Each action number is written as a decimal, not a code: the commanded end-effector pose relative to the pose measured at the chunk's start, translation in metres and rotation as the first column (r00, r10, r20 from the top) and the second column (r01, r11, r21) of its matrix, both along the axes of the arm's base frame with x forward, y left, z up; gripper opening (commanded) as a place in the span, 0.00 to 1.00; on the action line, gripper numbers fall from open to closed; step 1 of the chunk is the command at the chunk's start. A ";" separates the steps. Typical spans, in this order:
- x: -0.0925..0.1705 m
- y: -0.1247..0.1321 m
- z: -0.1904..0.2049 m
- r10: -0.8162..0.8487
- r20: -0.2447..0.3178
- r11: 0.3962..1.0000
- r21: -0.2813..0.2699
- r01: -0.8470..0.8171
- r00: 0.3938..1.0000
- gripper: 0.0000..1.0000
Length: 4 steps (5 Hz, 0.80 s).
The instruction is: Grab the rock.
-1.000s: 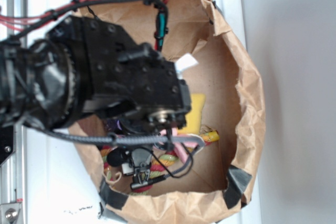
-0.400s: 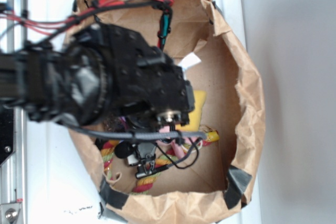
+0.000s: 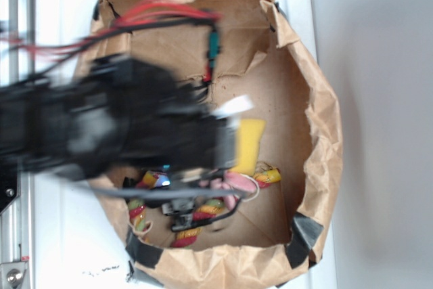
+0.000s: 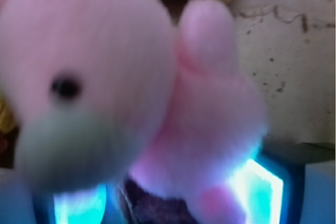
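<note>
The soft pink plush bunny (image 4: 131, 98) crowded the wrist view; the rough dark rock (image 4: 152, 208) peeked at six o'clock, fingers' state unclear.

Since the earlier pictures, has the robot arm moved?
Yes. The arm has shifted left, against the fixed paper bag, uncovering more of the yellow block.
</note>
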<state>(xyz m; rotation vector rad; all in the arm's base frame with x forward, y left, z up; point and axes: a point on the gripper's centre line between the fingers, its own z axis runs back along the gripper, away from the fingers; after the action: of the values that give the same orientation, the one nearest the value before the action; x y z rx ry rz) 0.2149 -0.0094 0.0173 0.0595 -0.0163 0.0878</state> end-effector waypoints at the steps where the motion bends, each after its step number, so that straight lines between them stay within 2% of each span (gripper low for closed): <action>1: -0.033 -0.007 0.006 -0.048 0.039 0.998 0.043 0.047 0.998 1.00; 2: -0.036 -0.013 0.005 -0.043 0.052 0.998 0.045 0.040 0.998 0.00; 3: -0.035 -0.002 0.014 -0.028 0.064 0.999 0.027 0.026 0.998 0.00; 4: -0.045 -0.004 0.025 -0.041 0.097 0.999 0.025 0.039 0.994 0.00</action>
<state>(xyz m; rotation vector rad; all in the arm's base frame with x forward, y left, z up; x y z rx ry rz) 0.1757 -0.0170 0.0377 0.0688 -0.1038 0.0720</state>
